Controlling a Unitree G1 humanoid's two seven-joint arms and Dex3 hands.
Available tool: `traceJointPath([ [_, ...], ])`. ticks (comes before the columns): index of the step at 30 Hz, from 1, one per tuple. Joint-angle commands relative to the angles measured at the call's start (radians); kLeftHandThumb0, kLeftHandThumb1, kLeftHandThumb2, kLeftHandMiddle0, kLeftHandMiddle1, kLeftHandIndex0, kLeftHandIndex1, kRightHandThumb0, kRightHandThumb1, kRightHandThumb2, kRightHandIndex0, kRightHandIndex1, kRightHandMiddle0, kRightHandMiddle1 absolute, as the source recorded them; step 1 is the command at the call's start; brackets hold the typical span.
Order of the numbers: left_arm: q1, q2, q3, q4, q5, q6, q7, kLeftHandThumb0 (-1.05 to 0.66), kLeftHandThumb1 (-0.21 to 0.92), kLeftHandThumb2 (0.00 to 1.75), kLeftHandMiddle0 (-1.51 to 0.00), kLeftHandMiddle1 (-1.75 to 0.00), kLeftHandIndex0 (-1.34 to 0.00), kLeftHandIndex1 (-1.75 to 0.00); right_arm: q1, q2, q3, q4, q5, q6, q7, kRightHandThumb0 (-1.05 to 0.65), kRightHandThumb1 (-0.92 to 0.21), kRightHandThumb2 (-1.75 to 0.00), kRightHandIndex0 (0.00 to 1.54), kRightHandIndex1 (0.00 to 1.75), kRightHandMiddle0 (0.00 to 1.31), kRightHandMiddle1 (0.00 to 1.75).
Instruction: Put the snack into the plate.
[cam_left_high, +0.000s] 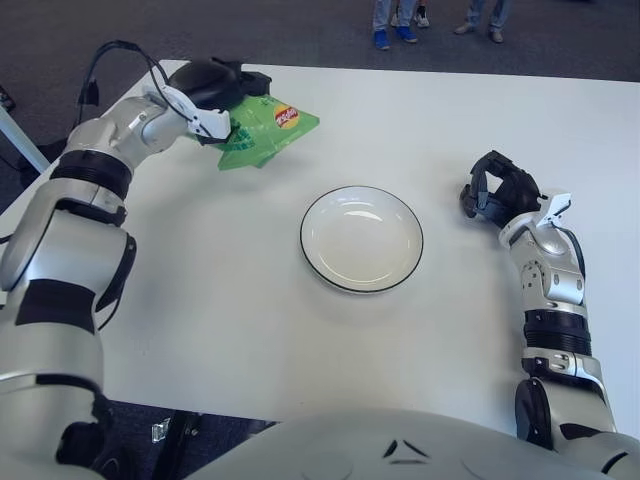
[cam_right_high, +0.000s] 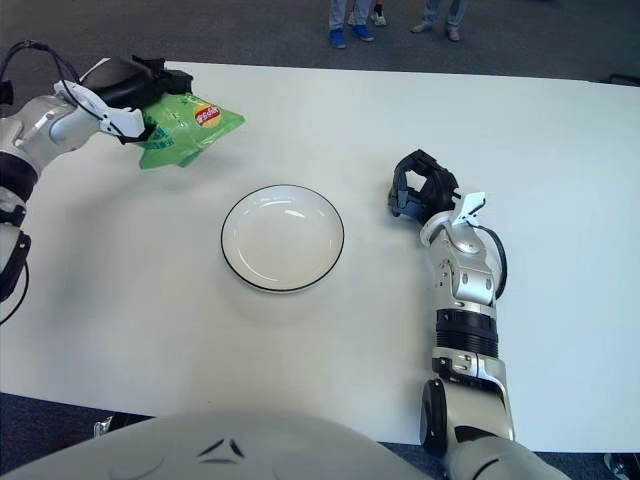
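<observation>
At upper left, the left robot hand (cam_left_high: 212, 88) grips a green crinkly snack bag (cam_left_high: 265, 133) above the white counter (cam_left_high: 230, 300); it should carry it right, over the centre white round plate (cam_left_high: 361, 238), before releasing.

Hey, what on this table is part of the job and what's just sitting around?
Part of the job:
green snack bag, held by the left hand
white plate

Not in use:
right hand, right of the plate
people's feet beyond the table
</observation>
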Motion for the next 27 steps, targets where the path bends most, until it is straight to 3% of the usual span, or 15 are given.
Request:
traceJointPath([
  [1, -0.021, -0.007, 0.013, -0.022, 0.015, 0.002, 0.043, 0.54, 0.13, 1.54, -0.76, -1.75, -0.97, -1.75, 0.041, 0.011, 0.002, 0.057, 0.007, 0.037, -0.001, -0.48, -0.34, -1.29, 1.31, 1.75, 0.59, 1.75],
  [10, -0.024, -0.041, 0.017, -0.046, 0.022, -0.036, 0.105, 0.56, 0.1, 1.58, -0.79, -1.75, -1.0, -1.75, 0.041, 0.01, 0.001, 0.064, 0.01, 0.029, 0.005, -0.48, -0.35, -1.29, 1.31, 1.75, 0.59, 1.75],
  [27, -0.074, -0.125, 0.04, -0.059, -0.021, -0.119, 0.069, 0.59, 0.05, 1.64, -0.83, -1.75, -1.06, -1.75, 0.04, 0.011, 0.006, 0.062, 0.01, 0.031, -0.004, -0.48, -0.35, -1.29, 1.3, 1.75, 0.59, 1.75],
])
